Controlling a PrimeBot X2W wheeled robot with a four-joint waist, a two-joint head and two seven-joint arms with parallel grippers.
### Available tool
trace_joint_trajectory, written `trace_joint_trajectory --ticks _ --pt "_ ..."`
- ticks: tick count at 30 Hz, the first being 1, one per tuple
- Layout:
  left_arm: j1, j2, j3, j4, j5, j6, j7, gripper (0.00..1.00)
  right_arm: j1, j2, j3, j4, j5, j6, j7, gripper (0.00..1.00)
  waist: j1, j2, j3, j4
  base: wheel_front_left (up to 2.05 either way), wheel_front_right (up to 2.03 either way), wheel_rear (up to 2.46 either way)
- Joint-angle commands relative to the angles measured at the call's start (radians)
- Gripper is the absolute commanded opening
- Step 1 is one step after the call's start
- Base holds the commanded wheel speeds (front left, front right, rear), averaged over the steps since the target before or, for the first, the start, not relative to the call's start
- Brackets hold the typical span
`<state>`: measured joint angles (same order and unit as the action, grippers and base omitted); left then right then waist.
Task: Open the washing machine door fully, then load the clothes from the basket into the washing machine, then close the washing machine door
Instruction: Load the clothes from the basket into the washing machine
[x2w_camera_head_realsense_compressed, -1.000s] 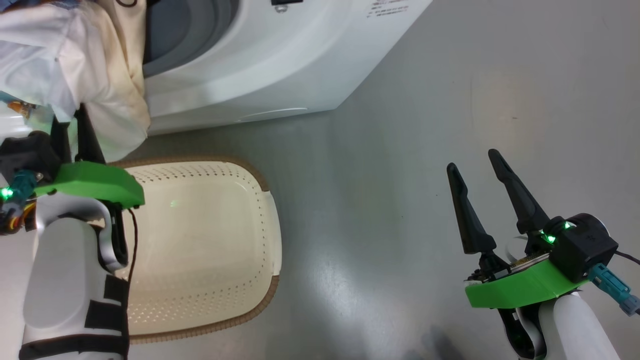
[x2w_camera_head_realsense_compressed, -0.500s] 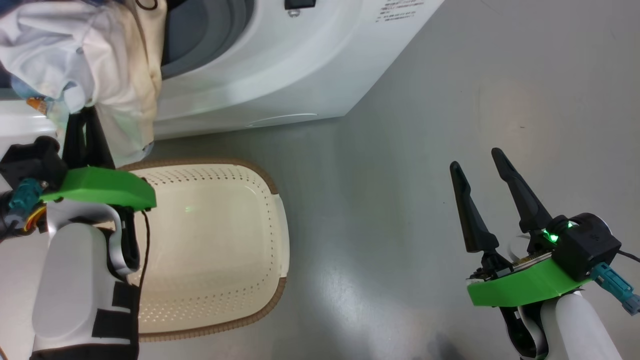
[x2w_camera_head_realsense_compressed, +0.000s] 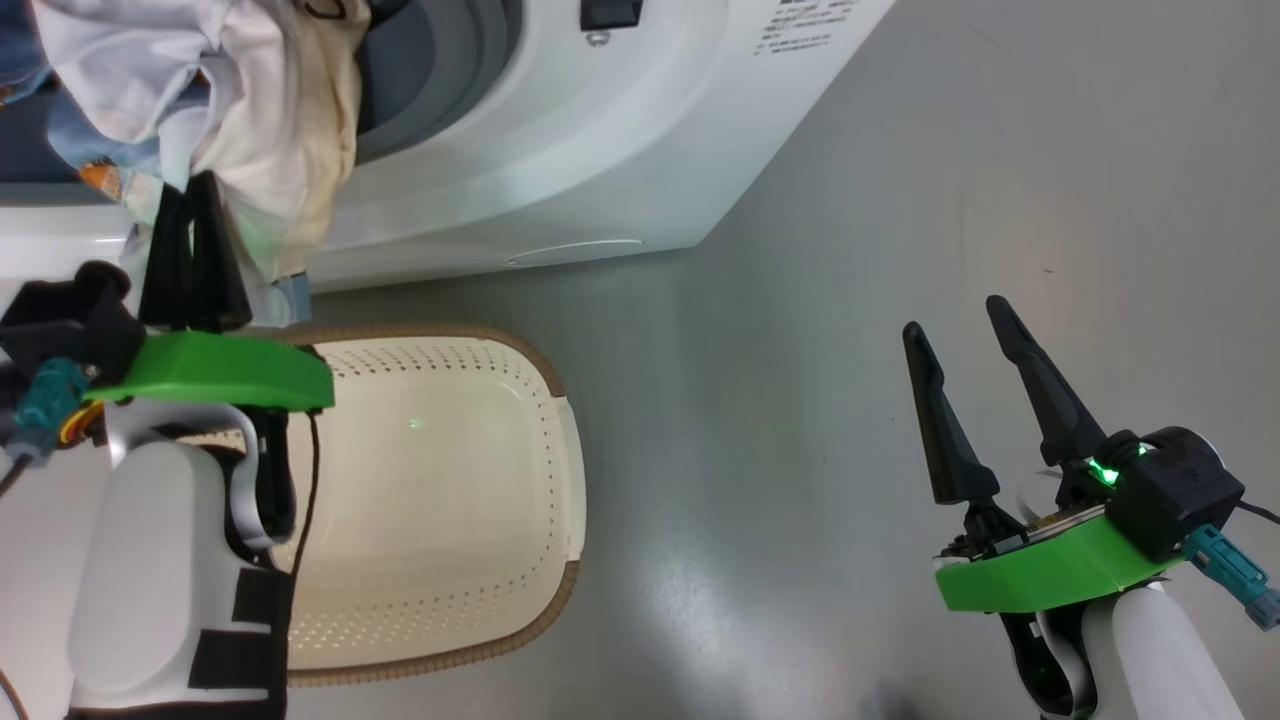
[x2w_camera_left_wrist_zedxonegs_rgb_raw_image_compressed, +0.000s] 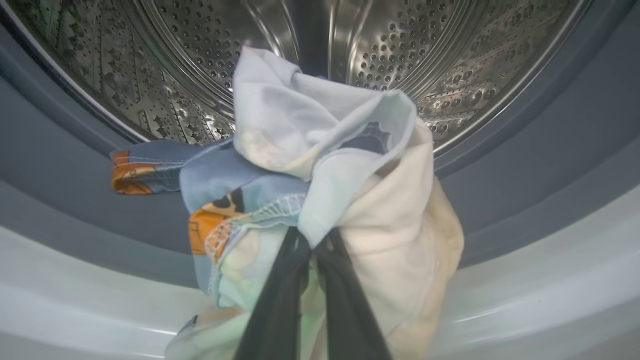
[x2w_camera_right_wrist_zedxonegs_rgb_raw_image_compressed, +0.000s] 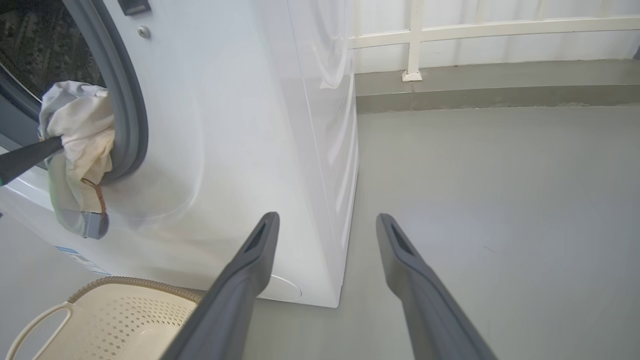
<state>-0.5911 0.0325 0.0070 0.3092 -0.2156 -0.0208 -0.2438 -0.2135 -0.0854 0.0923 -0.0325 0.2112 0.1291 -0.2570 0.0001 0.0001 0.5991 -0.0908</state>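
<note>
The left end effector (x2w_camera_head_realsense_compressed: 190, 200) is pinched tight, its two dark fingers pressed together on a fold of the clothes (x2w_camera_head_realsense_compressed: 270, 120). In the left wrist view the fingers (x2w_camera_left_wrist_zedxonegs_rgb_raw_image_compressed: 280, 300) meet where the cream-white cloth and the light blue printed cloth gather, and the bundle (x2w_camera_left_wrist_zedxonegs_rgb_raw_image_compressed: 350, 165) bulges out above and around them. The bundle hangs at the mouth of the washing machine (x2w_camera_head_realsense_compressed: 600, 140), in front of the grey gasket (x2w_camera_left_wrist_zedxonegs_rgb_raw_image_compressed: 525, 165), with the perforated steel drum (x2w_camera_left_wrist_zedxonegs_rgb_raw_image_compressed: 425, 50) open behind it. A blue and orange corner trails to one side over the gasket. In the right wrist view the lower end of the clothes (x2w_camera_right_wrist_zedxonegs_rgb_raw_image_compressed: 80, 130) droops down the white front panel. The basket (x2w_camera_head_realsense_compressed: 565, 470) sits on the floor (x2w_camera_head_realsense_compressed: 900, 150) just below, with nothing in it. The right end effector (x2w_camera_head_realsense_compressed: 955, 318) stands well apart over bare floor, fingers spread wide and holding nothing.
</note>
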Motion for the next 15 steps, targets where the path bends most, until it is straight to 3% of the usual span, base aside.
trace_joint_trajectory --ticks 1,15 --pt "-0.004 0.034 0.023 -0.036 0.002 0.007 0.007 0.00 0.016 0.006 0.028 -0.019 -0.004 0.002 -0.005 1.00 -0.0001 -0.0001 -0.001 -0.004 0.00 0.00 0.00" --pt "-0.189 0.116 0.046 0.050 0.022 0.039 0.036 0.00 0.019 0.015 0.057 -0.008 0.010 0.002 -0.005 1.00 -0.0001 -0.0001 -0.002 -0.057 0.00 0.00 0.00"
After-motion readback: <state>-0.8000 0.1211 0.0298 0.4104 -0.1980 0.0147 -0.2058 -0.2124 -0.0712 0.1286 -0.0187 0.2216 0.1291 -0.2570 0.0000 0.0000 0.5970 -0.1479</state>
